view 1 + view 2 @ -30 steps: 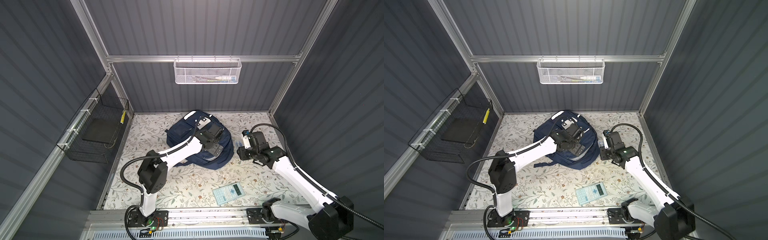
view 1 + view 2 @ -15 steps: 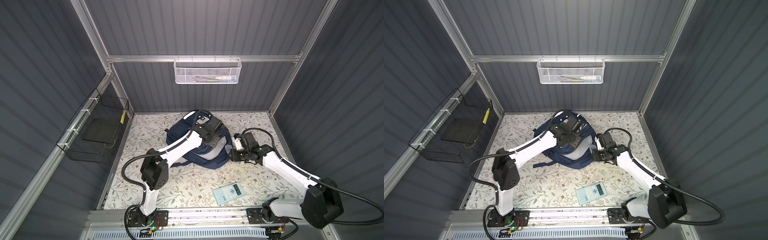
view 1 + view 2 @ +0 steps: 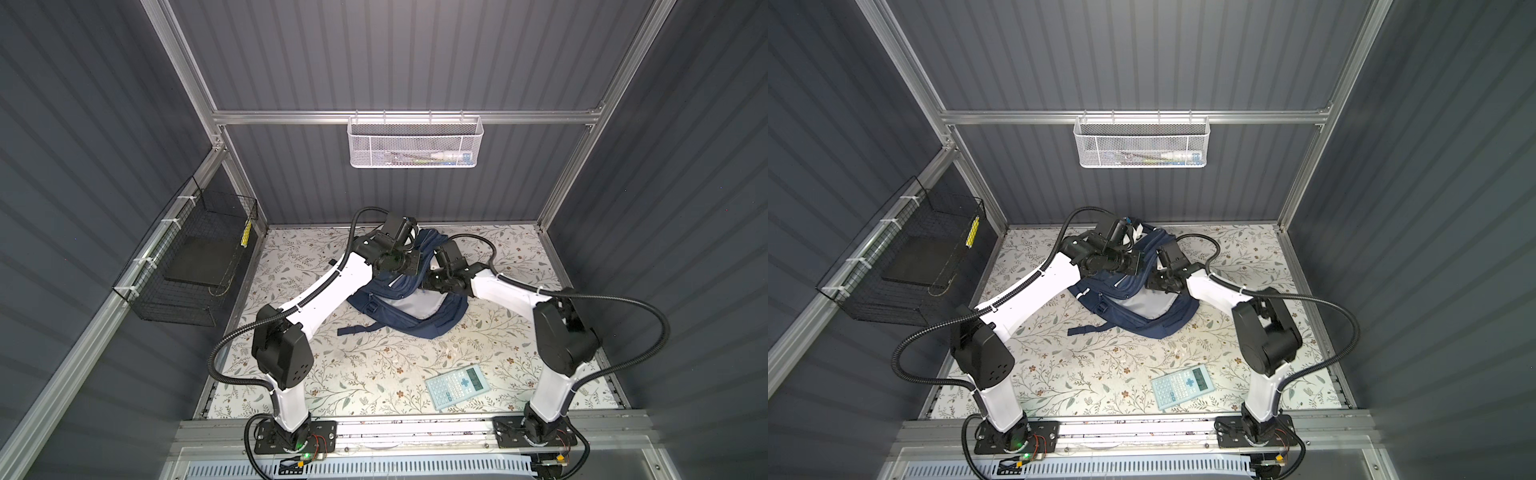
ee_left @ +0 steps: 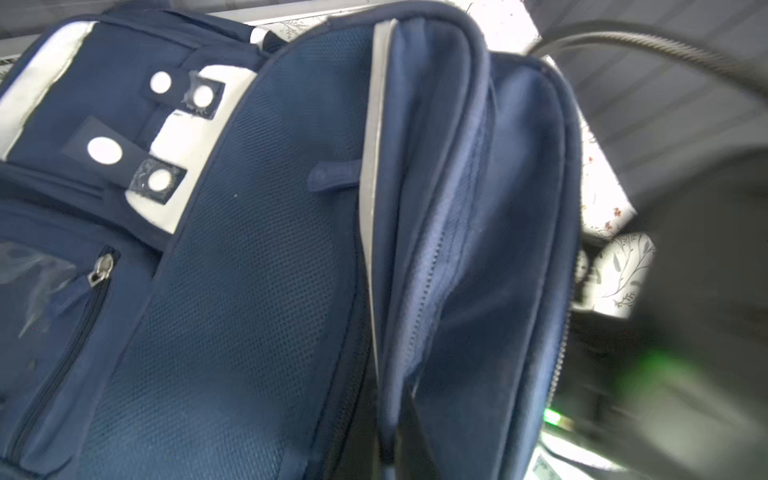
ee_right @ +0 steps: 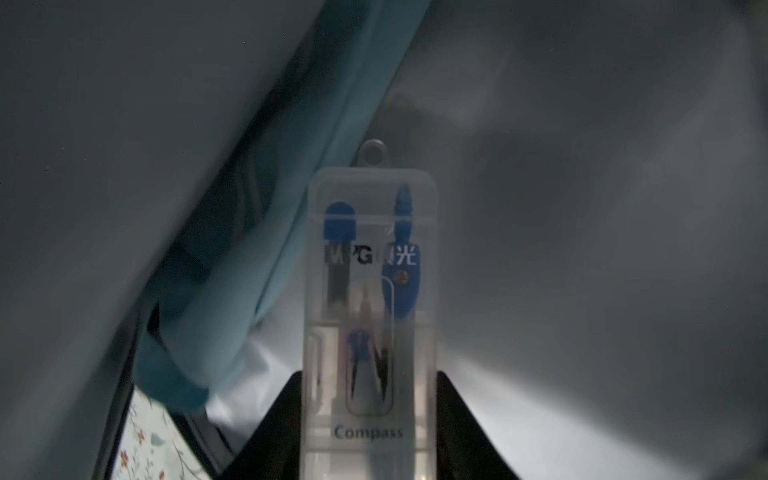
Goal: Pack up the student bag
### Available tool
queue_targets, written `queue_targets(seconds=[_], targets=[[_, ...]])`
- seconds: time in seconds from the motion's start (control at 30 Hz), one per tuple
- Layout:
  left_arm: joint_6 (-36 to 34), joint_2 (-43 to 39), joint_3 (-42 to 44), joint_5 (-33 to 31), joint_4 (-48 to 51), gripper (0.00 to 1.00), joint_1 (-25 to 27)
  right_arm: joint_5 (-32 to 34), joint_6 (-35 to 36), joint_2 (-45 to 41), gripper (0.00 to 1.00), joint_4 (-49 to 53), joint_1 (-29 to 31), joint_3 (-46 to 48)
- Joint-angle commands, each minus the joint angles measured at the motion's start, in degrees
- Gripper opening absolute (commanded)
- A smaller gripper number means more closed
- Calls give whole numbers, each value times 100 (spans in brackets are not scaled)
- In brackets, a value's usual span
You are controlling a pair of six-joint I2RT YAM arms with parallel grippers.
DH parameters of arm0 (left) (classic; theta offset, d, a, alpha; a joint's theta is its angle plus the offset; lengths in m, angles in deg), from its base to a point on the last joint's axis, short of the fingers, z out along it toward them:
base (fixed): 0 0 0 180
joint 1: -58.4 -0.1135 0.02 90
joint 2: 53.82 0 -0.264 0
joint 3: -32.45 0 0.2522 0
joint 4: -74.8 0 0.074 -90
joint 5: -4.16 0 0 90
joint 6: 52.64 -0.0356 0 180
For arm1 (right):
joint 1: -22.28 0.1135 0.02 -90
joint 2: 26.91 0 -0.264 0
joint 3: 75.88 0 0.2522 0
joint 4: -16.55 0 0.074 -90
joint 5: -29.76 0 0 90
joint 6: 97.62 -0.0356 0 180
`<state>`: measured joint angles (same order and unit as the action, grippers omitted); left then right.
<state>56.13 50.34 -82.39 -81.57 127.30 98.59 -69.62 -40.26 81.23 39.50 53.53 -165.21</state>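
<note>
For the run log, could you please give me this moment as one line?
left gripper: shut on bag, holds rim up | right gripper: shut on compass case, inside bag | calculator: on table, unpacked

Your student bag [image 3: 409, 305] sits mid-back on the worktop [image 3: 365, 365], compass case [image 5: 370, 299] inside it, calculator [image 3: 456, 386] in front, to the right.

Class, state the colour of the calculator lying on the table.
The calculator is pale blue, clearest in a top view.

2 high top views overlook everything; 2 wrist views hug the student bag [image 4: 249, 291].
</note>
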Motion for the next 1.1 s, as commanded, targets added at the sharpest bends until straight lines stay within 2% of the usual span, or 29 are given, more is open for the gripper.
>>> queue_targets(seconds=[0.0,0.2,0.3,0.5,0.6,0.67,0.73,0.77,0.83,0.87,0.93,1.0,1.07], targets=[[207,-183,105,410,-288,0,86,-212,-509,250,53,-576,47,-228],[240,-116,619,276,-532,0,57,-290,-504,-538,68,-911,-134,561],[323,2,827,325,-716,3,55,-494,-618,-1080,69,-1082,-408,1298],[600,410,1257,661,-1123,12,90,269,-150,-2650,69,-357,-685,2644],[685,577,1405,819,-1273,25,95,770,75,-3346,70,192,-660,2989],[716,562,1491,975,-1415,49,87,1250,268,-3731,73,418,-432,3153],[717,434,1497,1053,-1473,71,73,2087,652,-3944,77,608,80,3215],[695,294,1494,1073,-1474,80,60,2479,816,-3979,79,688,422,3198],[718,-50,1578,980,-1480,92,6,2991,935,-3952,82,800,982,3092],[764,-274,1680,951,-1495,95,-66,3057,1057,-3923,83,670,1235,3067],[921,-754,1944,1087,-1616,98,-309,2597,1275,-3802,87,200,1488,3105],[1212,-1304,2648,1364,-1928,100,-704,1582,1107,-3462,87,285,1351,2818],[1489,-1911,3312,1418,-2192,100,-1194,1303,687,-2993,85,502,1427,2390]])
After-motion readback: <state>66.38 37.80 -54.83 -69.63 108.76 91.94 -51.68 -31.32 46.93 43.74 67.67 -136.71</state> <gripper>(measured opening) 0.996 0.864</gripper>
